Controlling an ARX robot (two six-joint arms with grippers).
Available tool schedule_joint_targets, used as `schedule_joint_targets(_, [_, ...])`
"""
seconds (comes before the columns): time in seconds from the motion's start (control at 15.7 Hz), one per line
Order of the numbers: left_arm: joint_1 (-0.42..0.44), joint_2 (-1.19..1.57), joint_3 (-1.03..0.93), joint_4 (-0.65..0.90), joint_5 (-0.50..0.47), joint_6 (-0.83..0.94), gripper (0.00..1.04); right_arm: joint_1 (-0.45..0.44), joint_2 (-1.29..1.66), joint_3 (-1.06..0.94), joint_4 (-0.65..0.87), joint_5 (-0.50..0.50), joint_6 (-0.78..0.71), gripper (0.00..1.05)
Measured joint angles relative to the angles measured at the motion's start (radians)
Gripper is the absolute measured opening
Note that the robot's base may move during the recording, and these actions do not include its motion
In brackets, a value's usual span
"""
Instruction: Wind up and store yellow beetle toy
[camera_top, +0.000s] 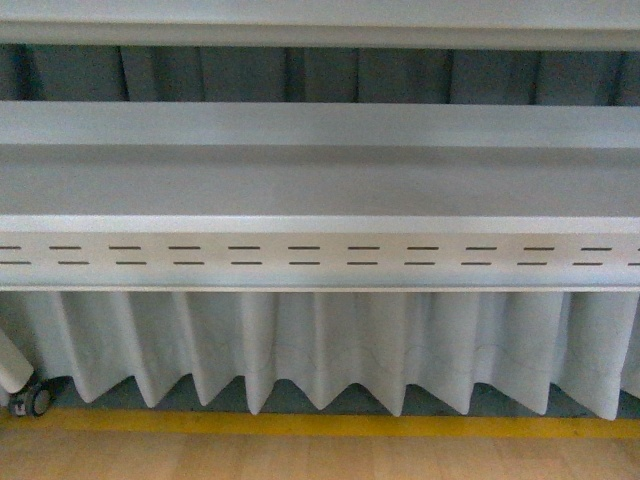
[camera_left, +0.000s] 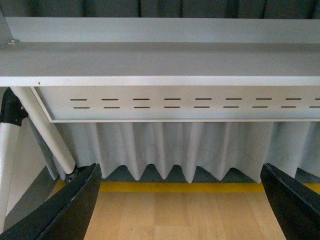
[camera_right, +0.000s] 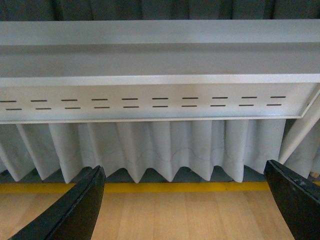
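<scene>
Front view, and it's shelving from edge to edge. A white metal shelf (camera_top: 320, 185) runs the full width, and a second white ledge (camera_top: 320, 122) sits above it. Along the shelf's front edge is a slotted panel (camera_top: 320, 255) with two rows of short dark dashes. Below that hangs a pleated white curtain (camera_top: 320, 345), its hem zigzagging just above a yellow line (camera_top: 320, 425) that crosses the wooden floor (camera_top: 320, 458). Far left, a white leg (camera_top: 10, 365) comes down to a small caster wheel (camera_top: 38, 402). Behind the upper shelving hangs a dark grey drape (camera_top: 250, 72).

Neither arm shows in the front view. Over to the left wrist view: the left gripper (camera_left: 180, 172) is spread wide, with its two black fingers (camera_left: 70, 207) at opposite edges of the picture. Between them there is only floor, yellow line and curtain, so it holds nothing. A slanted white tube (camera_left: 42, 127) runs down from under the shelf on that side.

Right wrist view, same story. The right gripper (camera_right: 183, 170) gapes wide, its fingers (camera_right: 292, 197) far apart and empty, facing the slotted panel and the curtain.

And the yellow beetle toy? It shows in none of the three views, so I cannot tell where it sits.
</scene>
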Motion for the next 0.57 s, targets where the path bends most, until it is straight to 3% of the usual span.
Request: schedule_joint_targets(0.57, [0.0,0.0,0.0,0.0,0.0,0.0,0.98,0.0,0.0,0.0,0.0,0.0,0.0,0.98])
